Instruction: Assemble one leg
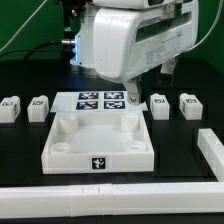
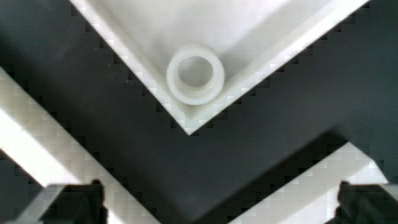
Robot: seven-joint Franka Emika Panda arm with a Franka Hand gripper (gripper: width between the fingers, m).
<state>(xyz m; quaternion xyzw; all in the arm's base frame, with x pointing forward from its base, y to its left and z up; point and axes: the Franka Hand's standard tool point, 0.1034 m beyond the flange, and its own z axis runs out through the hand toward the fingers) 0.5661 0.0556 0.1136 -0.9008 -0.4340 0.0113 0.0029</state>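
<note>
Four small white legs with black-and-white tags stand on the black table: two at the exterior view's left (image 1: 10, 108) (image 1: 38, 106) and two at its right (image 1: 158, 105) (image 1: 188, 103). The large white tray (image 1: 100, 152) lies in the middle. My gripper (image 1: 131, 97) hangs near the tray's front right corner, apart from every leg. In the wrist view the gripper (image 2: 214, 205) is open and empty, its dark fingertips (image 2: 71, 203) far apart. Past them lie a tray corner (image 2: 125, 25) and its round socket (image 2: 196, 75). No leg shows in the wrist view.
The marker board (image 1: 100, 100) lies flat behind the tray. A white rail (image 1: 110, 203) runs along the front, and another white bar (image 1: 210, 150) stands at the exterior view's right. The arm's white body (image 1: 130, 40) hides the back middle.
</note>
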